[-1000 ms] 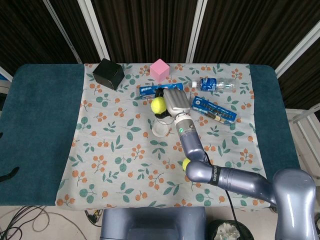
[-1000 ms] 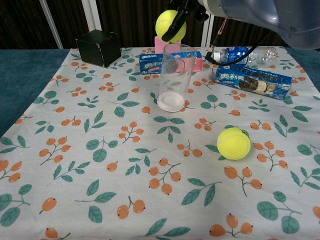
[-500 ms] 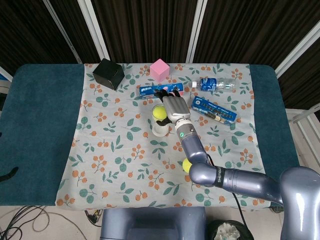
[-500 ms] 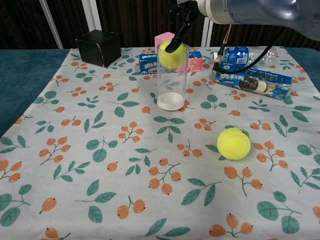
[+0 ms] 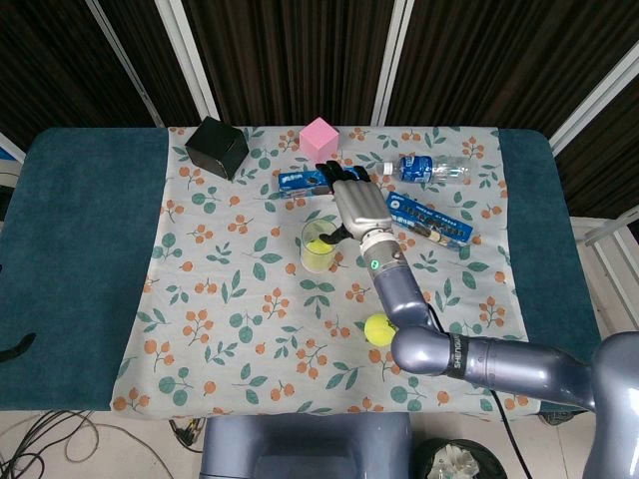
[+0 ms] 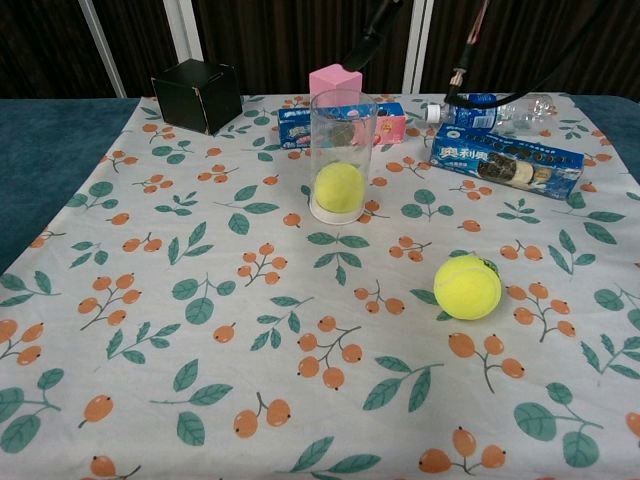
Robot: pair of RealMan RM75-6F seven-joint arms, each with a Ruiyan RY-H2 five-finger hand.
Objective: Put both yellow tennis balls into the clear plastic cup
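The clear plastic cup [image 5: 319, 249] [image 6: 342, 150] stands upright near the middle of the flowered cloth. One yellow tennis ball [image 5: 318, 252] [image 6: 340, 187] lies at its bottom. The other yellow tennis ball [image 5: 377, 328] [image 6: 467, 286] rests on the cloth, nearer me and to the right of the cup. My right hand [image 5: 357, 205] hovers just above and behind the cup's rim, holding nothing, back turned up and fingers pointing away. In the chest view only a dark bit of that hand [image 6: 374, 25] shows at the top edge. My left hand shows only its dark fingertips, at the far left edge of the head view.
A black box [image 5: 217, 147] sits at the far left, with a pink cube [image 5: 319, 138] behind the cup. A blue biscuit pack [image 5: 303, 180], a longer blue pack [image 5: 431, 222] and a lying water bottle [image 5: 431, 168] are around my right hand.
My right hand lowered the ball to the cup's mouth and let it go. The ball dropped to the cup's bottom, and the hand rose a little to the right.
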